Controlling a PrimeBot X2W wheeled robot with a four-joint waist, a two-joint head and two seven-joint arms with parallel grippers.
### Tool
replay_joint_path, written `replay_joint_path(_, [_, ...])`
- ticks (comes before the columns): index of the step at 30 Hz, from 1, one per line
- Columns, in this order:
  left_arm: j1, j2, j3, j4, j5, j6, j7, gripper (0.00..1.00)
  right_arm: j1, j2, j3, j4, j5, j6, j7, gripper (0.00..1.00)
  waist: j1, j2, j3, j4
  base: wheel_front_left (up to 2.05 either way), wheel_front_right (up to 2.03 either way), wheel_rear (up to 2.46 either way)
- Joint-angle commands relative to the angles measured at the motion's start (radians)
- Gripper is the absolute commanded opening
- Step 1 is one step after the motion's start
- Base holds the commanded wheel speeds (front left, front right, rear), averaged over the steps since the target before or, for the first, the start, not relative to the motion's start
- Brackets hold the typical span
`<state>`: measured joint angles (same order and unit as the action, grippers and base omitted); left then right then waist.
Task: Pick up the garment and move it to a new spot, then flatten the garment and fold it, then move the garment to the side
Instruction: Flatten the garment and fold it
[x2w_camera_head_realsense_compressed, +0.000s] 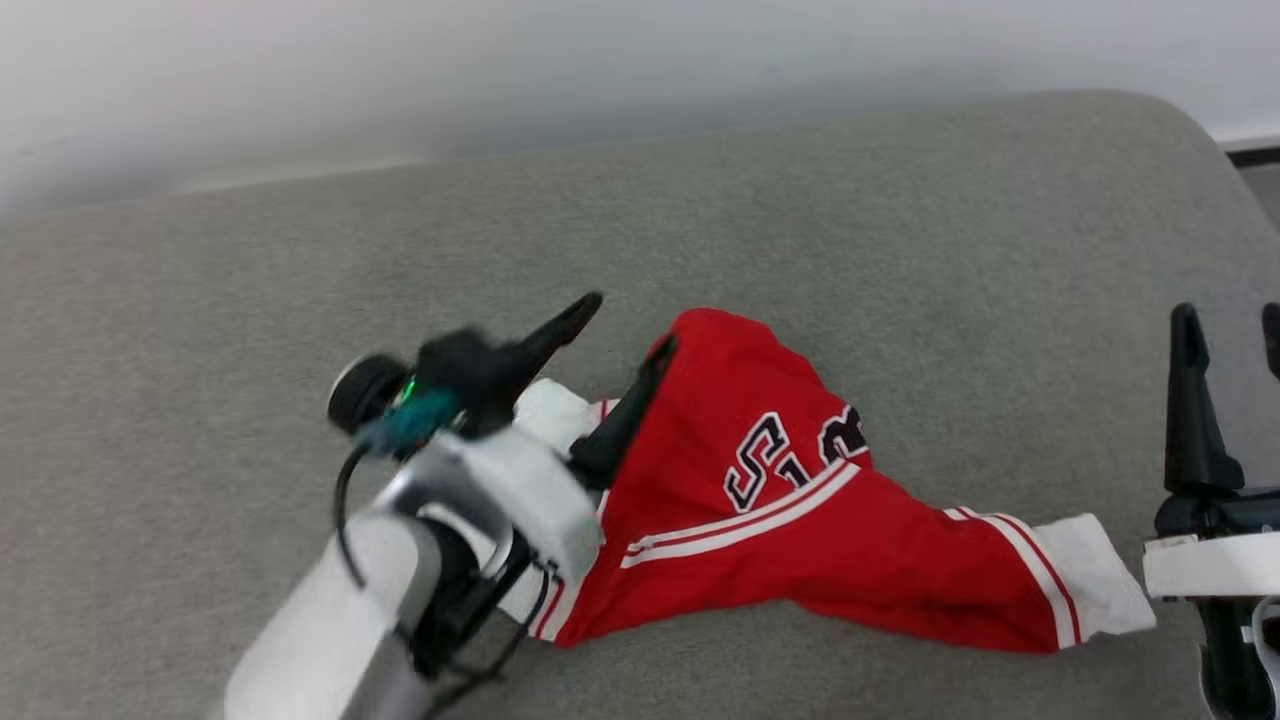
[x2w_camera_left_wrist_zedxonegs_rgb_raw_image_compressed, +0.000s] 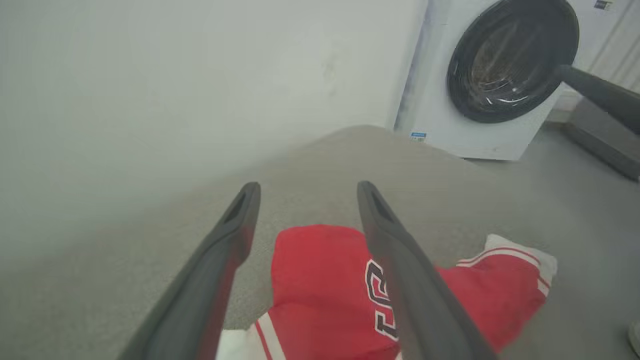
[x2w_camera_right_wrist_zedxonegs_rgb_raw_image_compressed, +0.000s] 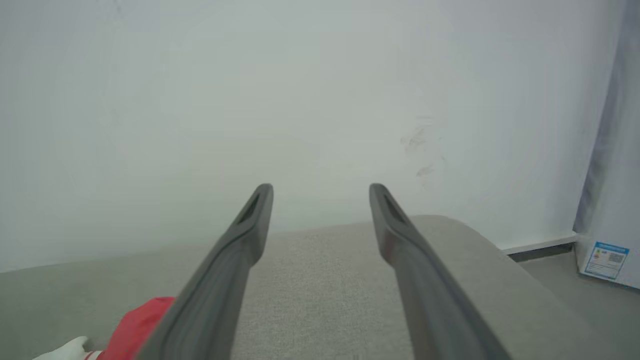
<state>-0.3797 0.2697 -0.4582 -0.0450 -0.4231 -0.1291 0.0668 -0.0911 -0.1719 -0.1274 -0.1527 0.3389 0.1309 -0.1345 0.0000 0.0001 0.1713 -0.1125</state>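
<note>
Nearest, the left gripper (x2w_camera_head_realsense_compressed: 628, 322) is held over one end of the red shirt (x2w_camera_head_realsense_compressed: 760, 520), fingers spread wide and nothing gripped. On a grey cushion (x2w_camera_head_realsense_compressed: 300, 250) the shirt is seen crumpled — just beside its white sleeve (x2w_camera_head_realsense_compressed: 1095, 575) the right gripper (x2w_camera_head_realsense_compressed: 1228, 315) is stationed, fingers apart too, empty.

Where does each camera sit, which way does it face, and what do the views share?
Head view: on the head, looking forward and down at the grey cushion and red garment; shows the left gripper, its pale forearm, and the right gripper.
Left wrist view: on the left wrist, looking along its own open fingers over the garment toward the wall and a washing machine.
Right wrist view: on the right wrist, facing the wall across the cushion, own fingers open.
Shared: all three show the garment and cushion.
</note>
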Motion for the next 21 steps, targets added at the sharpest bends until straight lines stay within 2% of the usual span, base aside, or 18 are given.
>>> replay_joint_path(1, [-0.055, 0.016, -0.029, 0.009, -0.024, -0.001, 0.051, 1.00, -0.017, 0.015, -0.007, -0.003, -0.005, 0.000, -0.007, 1.00, 0.0000, -0.0001, 0.032, -0.039, 0.00, 0.00, 0.00])
replay_joint_path(5, [-0.241, 0.065, -0.125, 0.067, -0.140, -0.001, 0.287, 1.00, -0.035, 0.047, 0.003, -0.024, -0.034, 0.000, -0.026, 1.00, 0.0000, -0.0001, 0.075, -0.094, 0.00, 0.00, 0.00])
replay_joint_path(9, [-0.377, 0.074, -0.193, 0.151, -0.260, -0.001, 0.518, 1.00, -0.041, 0.072, 0.014, -0.038, -0.048, 0.000, -0.034, 1.00, 0.0000, -0.0001, 0.108, -0.148, 0.00, 0.00, 0.00])
replay_joint_path(12, [-0.454, 0.088, -0.249, 0.207, -0.309, -0.001, 0.657, 1.00, -0.045, 0.083, 0.032, -0.041, -0.057, 0.000, -0.040, 1.00, 0.0000, -0.0001, 0.133, -0.184, 0.00, 0.00, 0.00])
replay_joint_path(16, [-0.502, 0.078, -0.307, 0.281, -0.344, -0.001, 0.748, 1.00, -0.049, 0.094, 0.051, -0.026, -0.064, 0.000, -0.047, 1.00, 0.0000, -0.0001, 0.160, -0.221, 0.00, 0.00, 0.00])
replay_joint_path(21, [-0.529, 0.080, -0.381, 0.365, -0.335, -0.001, 0.784, 1.00, -0.055, 0.105, 0.073, -0.002, -0.065, 0.000, -0.061, 1.00, 0.0000, -0.0001, 0.192, -0.253, 0.00, 0.00, 0.00])
